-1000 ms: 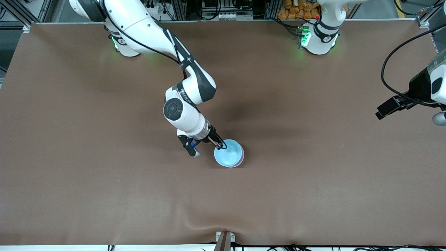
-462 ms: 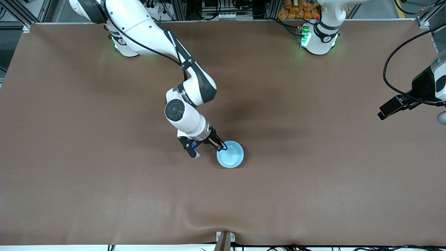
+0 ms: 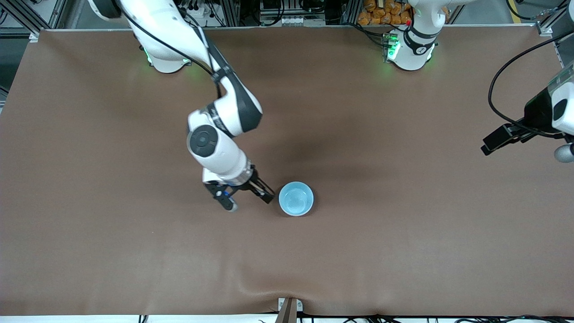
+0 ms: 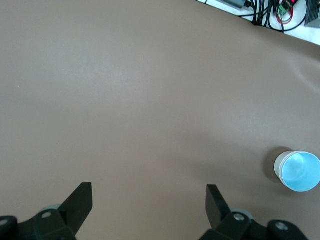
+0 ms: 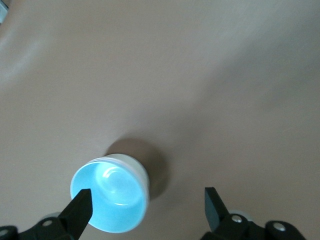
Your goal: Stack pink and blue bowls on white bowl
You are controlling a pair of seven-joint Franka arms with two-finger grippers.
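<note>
Blue bowl (image 3: 296, 198) tops stack mid-desk (image 3: 403, 246), white bowl (image 5: 131, 162) showing under its rim. Your right pincer (image 3: 249, 196) sits just beside stack, fingers wide, holding nothing. Left pincer (image 4: 149, 197) waits open, empty, at left arm's end.

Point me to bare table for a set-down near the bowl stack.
Bare on every side of the blue bowl stack but one: the open right gripper sits beside it, toward the right arm's end. Widest patch runs toward the left gripper, open and waiting.

1 blue bowl (image 3: 296, 198), 1 white bowl (image 5: 131, 164)
</note>
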